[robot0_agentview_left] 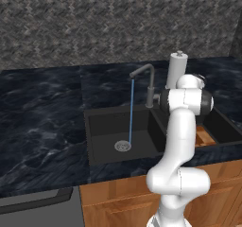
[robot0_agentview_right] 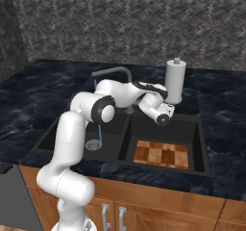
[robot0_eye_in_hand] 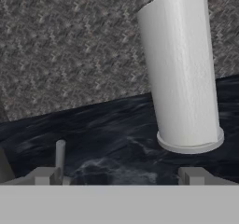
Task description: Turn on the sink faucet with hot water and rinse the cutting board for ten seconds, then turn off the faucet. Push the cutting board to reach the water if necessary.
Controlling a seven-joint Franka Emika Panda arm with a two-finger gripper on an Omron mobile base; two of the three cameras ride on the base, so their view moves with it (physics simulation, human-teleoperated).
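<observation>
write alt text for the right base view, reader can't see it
A thin stream of water runs from the faucet into the left basin of the black sink, while the cutting board lies dry in the right basin. The white arm reaches over the divider, near a white cylinder.

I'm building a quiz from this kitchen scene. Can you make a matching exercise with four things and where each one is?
Things:
1. cutting board
2. water
3. white cylinder
4. faucet

Places:
A. on the countertop behind the sink
B. flat in the right basin
C. falling to the left basin's drain
D. rising between the two basins, at the back

Pairs: 1-B, 2-C, 3-A, 4-D
</observation>
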